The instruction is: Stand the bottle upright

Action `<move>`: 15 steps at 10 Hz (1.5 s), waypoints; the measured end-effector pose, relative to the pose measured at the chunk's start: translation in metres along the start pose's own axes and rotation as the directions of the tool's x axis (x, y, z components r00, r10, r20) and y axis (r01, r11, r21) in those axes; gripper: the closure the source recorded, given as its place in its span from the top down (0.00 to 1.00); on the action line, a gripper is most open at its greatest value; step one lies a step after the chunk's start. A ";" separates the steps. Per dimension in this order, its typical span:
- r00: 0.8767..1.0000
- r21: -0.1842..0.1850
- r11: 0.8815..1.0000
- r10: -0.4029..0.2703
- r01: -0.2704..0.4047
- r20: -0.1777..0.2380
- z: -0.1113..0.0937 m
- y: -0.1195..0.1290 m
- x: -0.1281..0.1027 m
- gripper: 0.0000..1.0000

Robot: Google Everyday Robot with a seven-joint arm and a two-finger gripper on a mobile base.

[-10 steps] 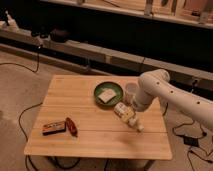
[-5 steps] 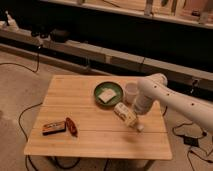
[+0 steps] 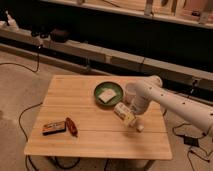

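A: Where's the bottle?
B: It's lying on its side on the table, right of centre, with its cap toward the lower right. It sits just below the white cup and the green plate.
A: And the gripper?
B: It's still above the bottle, coming down, jaws apart.

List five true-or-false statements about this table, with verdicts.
1. The small pale plastic bottle with a white cap stands upright. False: it lies on its side on the wooden table.
2. The gripper is down beside the bottle. False: it is still above it.
3. The round green plate holds a pale square item. True.
4. The white cup sits at the table's front left corner. False: it is beside the plate, behind the bottle.
5. A flat brown packet lies front left. True.
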 end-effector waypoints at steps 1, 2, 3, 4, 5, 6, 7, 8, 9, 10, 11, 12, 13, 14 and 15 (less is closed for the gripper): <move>1.000 -0.010 1.000 -0.006 0.006 0.006 0.005 0.007 0.002 0.80; 1.000 -0.017 1.000 -0.008 0.008 0.009 0.008 0.010 0.004 0.80; 1.000 -0.024 1.000 -0.012 0.013 0.013 0.010 0.013 0.009 0.80; 1.000 -0.030 0.999 -0.018 0.019 0.017 0.013 0.014 0.013 0.80; 1.000 -0.039 0.999 -0.016 0.017 0.026 0.015 0.013 0.017 0.80; 0.999 -0.046 0.999 -0.010 0.011 0.034 0.017 0.010 0.023 0.80; 0.999 -0.048 0.999 0.000 0.002 0.037 0.017 0.008 0.026 0.80; 0.999 -0.049 0.999 0.006 -0.004 0.042 0.017 0.006 0.028 0.80; 0.999 -0.049 0.999 0.012 -0.009 0.049 0.018 0.004 0.030 0.80; 0.998 -0.048 0.999 0.017 -0.014 0.057 0.019 0.001 0.031 0.77; 0.997 -0.046 0.999 0.024 -0.021 0.068 0.020 -0.002 0.032 0.68; 0.997 -0.043 0.999 0.027 -0.024 0.077 0.022 -0.004 0.032 0.58; 0.996 -0.039 0.999 0.028 -0.024 0.085 0.024 -0.007 0.032 0.50; 0.995 -0.036 0.999 0.027 -0.024 0.093 0.026 -0.010 0.032 0.49; 0.995 -0.034 0.999 0.026 -0.023 0.097 0.027 -0.012 0.032 0.49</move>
